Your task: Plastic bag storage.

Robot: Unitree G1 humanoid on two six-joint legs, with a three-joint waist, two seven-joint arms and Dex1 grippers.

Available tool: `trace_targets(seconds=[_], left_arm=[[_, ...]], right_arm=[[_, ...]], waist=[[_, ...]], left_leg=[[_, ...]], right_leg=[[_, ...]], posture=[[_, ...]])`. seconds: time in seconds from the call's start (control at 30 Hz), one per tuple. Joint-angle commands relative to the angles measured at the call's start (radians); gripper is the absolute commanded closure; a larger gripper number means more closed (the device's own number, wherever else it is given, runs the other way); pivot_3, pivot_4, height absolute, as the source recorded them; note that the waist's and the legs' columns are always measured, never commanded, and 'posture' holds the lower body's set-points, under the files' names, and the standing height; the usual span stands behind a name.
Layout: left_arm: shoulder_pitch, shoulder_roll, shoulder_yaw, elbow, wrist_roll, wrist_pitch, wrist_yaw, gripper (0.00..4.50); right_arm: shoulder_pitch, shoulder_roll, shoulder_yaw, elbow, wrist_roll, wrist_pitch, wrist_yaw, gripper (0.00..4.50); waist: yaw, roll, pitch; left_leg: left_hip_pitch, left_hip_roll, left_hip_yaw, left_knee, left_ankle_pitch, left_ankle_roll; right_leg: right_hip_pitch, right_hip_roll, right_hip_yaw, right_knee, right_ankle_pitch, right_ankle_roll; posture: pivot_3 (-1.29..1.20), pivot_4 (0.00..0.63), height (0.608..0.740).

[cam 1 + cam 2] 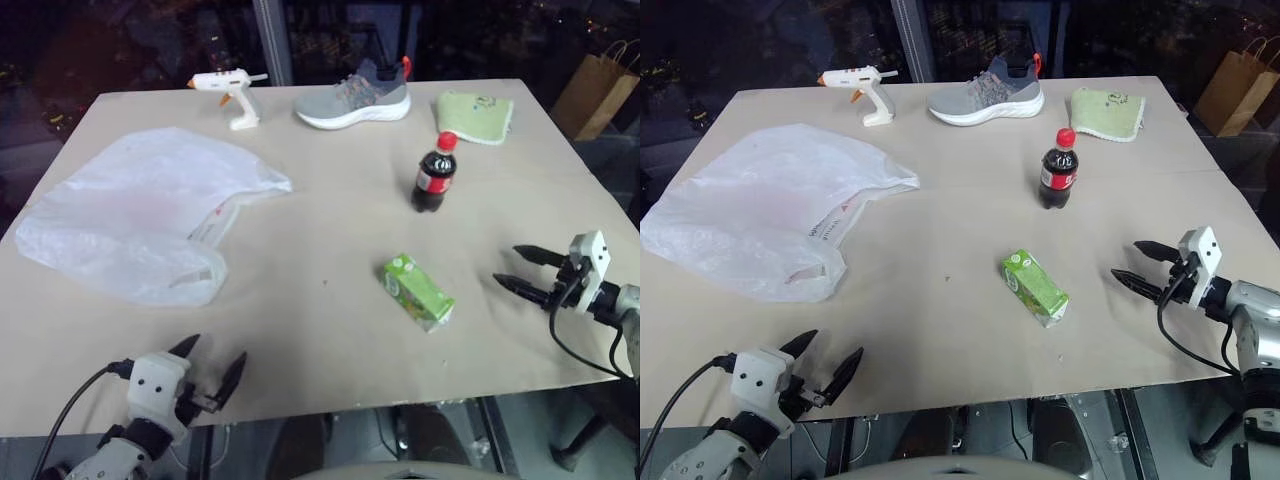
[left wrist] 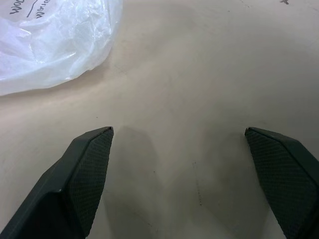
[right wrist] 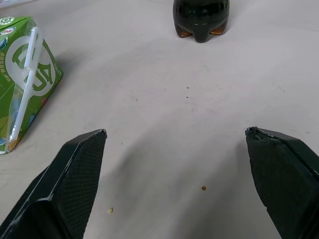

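Plastic bag lies flat on the table, left half of the frame, middle height. Crumpled, translucent white, red print near its lower right edge. Long axis runs diagonally, from the lower left lobe up to the tapered end pointing toward frame centre.

Left gripper sits at the bottom left edge of the table, directly below the bag's near edge. Bag is up and slightly left of it, near but apart. In the left wrist view the bag's edge is in the upper left corner, with bare tabletop between the two fingers. Jaws spread wide, nothing held, nothing touched.

Right gripper is at the right edge of the frame, well apart from the bag, with the green juice carton and cola bottle between. Also wide open and empty, hovering over bare table, tips aimed frame-left.

Judgement: left arm is clearly nearer, so the first reach looks like its job, forward to the bag's near edge. Thin film lying flat, so pinching a fold may slip.

Glue gun, shoe, green cloth along the top edge, not involved.
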Motion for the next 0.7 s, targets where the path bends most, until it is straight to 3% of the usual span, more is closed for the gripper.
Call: trace_targets(seconds=[0.03, 0.7], left_arm=[[0.002, -0.003, 0.024, -0.043, -0.008, -0.030, 0.006, 0.08], [-0.028, 0.011, 0.024, -0.047, -0.022, -0.035, -0.003, 0.08]], right_arm=[[0.006, -0.018, -0.032, -0.027, 0.016, -0.004, 0.005, 0.00], [-0.002, -0.019, -0.024, 0.001, -0.009, -0.036, 0.000, 0.00]], waist=[[0.000, 0.000, 0.000], [0.000, 0.000, 0.000]], left_leg=[[0.000, 0.000, 0.000, 0.000, 0.000, 0.000], [0.000, 0.000, 0.001, 0.000, 0.000, 0.000]], right_leg=[[0.000, 0.000, 0.000, 0.000, 0.000, 0.000], [0.000, 0.000, 0.000, 0.000, 0.000, 0.000]], posture=[[0.00, 0.150, 0.740], [0.00, 0.150, 0.740]])
